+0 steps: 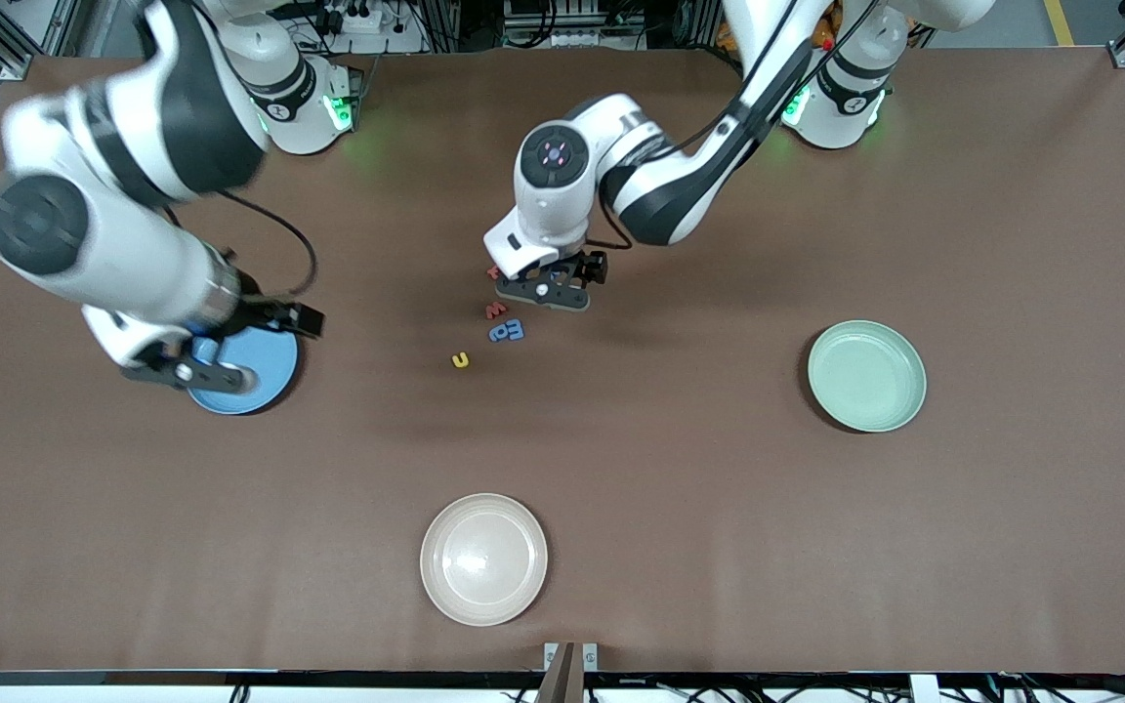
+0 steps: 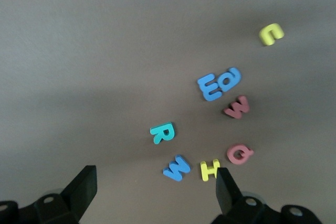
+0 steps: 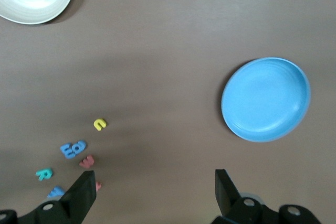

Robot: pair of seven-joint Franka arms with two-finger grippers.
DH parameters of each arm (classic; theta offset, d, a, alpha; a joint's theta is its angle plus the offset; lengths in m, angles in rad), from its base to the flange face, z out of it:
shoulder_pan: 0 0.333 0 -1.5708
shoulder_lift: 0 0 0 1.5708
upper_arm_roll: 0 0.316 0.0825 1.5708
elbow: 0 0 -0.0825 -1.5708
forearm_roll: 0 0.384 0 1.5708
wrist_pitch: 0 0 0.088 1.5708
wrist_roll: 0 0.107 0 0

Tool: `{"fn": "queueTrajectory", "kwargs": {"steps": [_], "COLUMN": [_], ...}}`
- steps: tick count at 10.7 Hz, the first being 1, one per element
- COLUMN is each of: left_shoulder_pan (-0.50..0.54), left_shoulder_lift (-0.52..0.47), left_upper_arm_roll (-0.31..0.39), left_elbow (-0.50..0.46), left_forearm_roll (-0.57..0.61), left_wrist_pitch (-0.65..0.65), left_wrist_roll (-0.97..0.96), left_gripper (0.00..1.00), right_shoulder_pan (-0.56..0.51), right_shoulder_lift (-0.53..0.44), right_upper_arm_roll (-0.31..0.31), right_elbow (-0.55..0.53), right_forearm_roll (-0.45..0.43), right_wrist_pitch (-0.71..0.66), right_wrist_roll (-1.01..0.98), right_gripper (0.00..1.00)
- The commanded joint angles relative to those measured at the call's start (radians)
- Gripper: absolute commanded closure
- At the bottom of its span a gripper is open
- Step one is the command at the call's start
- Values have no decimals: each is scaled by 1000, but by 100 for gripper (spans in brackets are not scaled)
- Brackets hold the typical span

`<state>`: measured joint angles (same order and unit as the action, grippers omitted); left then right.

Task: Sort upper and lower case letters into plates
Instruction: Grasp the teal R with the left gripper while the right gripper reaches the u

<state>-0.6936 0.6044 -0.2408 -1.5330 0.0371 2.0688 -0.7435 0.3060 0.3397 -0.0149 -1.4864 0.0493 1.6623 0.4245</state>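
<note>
Letters (image 2: pixel 210 124) lie clustered mid-counter, none sorted yet. Left claw (image 1: pixel 545 289) hangs open right over them, likely choosing one; right claw (image 1: pixel 193 372) moves open near the blue plate (image 3: pixel 265 99), mint plate (image 1: pixel 866 376) empty.

Overhead front; wrists (downward) share letters (image 2: pixel 210 124).

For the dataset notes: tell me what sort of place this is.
Most likely a robotics lab workbench. Two white robot arms are mounted along one edge of a brown-covered table, aluminium framing and cables surround it, and small foam toy letters lie between plain round plates as test props.
</note>
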Motion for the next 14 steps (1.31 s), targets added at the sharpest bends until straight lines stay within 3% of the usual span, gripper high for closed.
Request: {"fn": "queueTrajectory", "kwargs": {"steps": [1,4,6,8,14], "left_shoulder_pan": [-29,-37,-37,-32,-32], "left_shoulder_lift": [56,92,92,87,95], "left_upper_arm_roll": [8,8,9,11,14], "left_elbow": [11,-44,-122,-197,-199], "left_forearm_roll": [97,102,107,107,107], "left_wrist_pitch": [8,57,181,295,321], "left_wrist_roll": [-106,-259,-341,-370,-421], "left_gripper": [0,1,1,2,6], "right_shoulder_pan": [8,13,40,57,108], "right_shoulder_lift": [30,122,157,168,255], "right_upper_arm_roll": [0,1,9,16,44], "right_elbow": [-98,-107,-107,-165,-219], "right_forearm_roll": [7,7,11,53,57], "right_wrist_pitch": [149,209,217,325,501], "right_wrist_roll": [52,85,106,132,164], "right_gripper": [0,0,0,0,0]}}
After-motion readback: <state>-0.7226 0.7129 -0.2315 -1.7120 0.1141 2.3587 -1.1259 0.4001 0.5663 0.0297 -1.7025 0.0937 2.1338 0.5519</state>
